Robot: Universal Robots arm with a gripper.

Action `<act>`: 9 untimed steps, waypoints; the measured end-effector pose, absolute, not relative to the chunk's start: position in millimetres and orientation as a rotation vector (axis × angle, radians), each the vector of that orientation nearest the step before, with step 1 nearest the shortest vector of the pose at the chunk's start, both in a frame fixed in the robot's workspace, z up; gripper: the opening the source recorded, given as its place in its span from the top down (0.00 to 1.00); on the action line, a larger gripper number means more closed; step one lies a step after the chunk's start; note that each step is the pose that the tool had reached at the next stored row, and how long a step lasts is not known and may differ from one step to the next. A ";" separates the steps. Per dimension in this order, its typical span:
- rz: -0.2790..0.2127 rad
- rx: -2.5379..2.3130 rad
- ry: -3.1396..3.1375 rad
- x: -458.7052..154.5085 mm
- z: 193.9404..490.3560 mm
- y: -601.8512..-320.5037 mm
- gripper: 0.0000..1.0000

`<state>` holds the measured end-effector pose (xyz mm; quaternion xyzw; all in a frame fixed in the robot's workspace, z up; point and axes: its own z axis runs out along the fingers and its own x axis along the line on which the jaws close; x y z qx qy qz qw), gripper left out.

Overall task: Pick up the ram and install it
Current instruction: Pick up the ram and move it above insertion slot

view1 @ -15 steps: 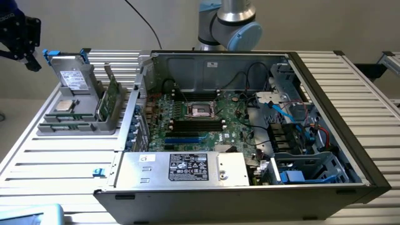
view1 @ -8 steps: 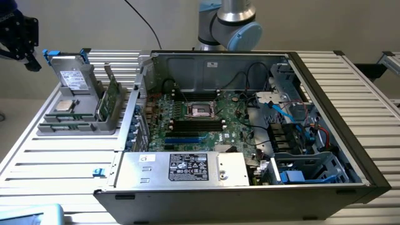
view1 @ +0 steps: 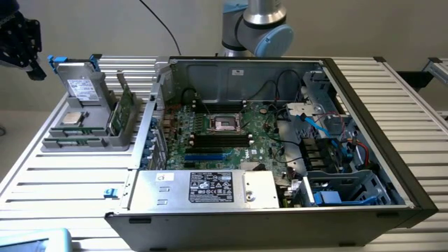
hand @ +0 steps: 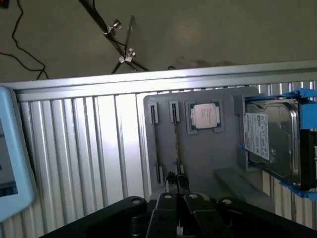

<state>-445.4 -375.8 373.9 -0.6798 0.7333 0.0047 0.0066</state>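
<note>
fingers (hand: 171, 181): hovering closed together, gripping nothing
ram (view1: 126, 111): standing on edge in the grey holder (view1: 84, 143), below the fingers, apart from them
table (view1: 56, 178): carrying the grey holder

Table (view1: 63, 178): ribbed pale metal slats; grey holder (view1: 84, 146) sits flat toward the far side on the exterior view's left; open PC case (view1: 245, 226) stands just beside it to the exterior view's right, covering most of the surface; small blue clip (view1: 108, 193) on the slats at the case's near left corner; pale blue object (view1: 31, 242) at the table's near left corner.
</note>
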 end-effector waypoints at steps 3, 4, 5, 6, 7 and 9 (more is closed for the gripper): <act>0.014 -2.136 2.286 -445.5 373.9 -375.7 0.89; 0.014 -2.136 2.286 -445.5 373.9 -375.7 0.89; 0.014 -2.136 2.286 -445.5 373.9 -375.7 0.89; 0.014 -2.136 2.286 -445.5 373.9 -375.7 0.89; 0.014 -2.136 2.286 -445.5 373.9 -375.7 0.89; 0.014 -2.136 2.286 -445.5 373.9 -375.7 0.88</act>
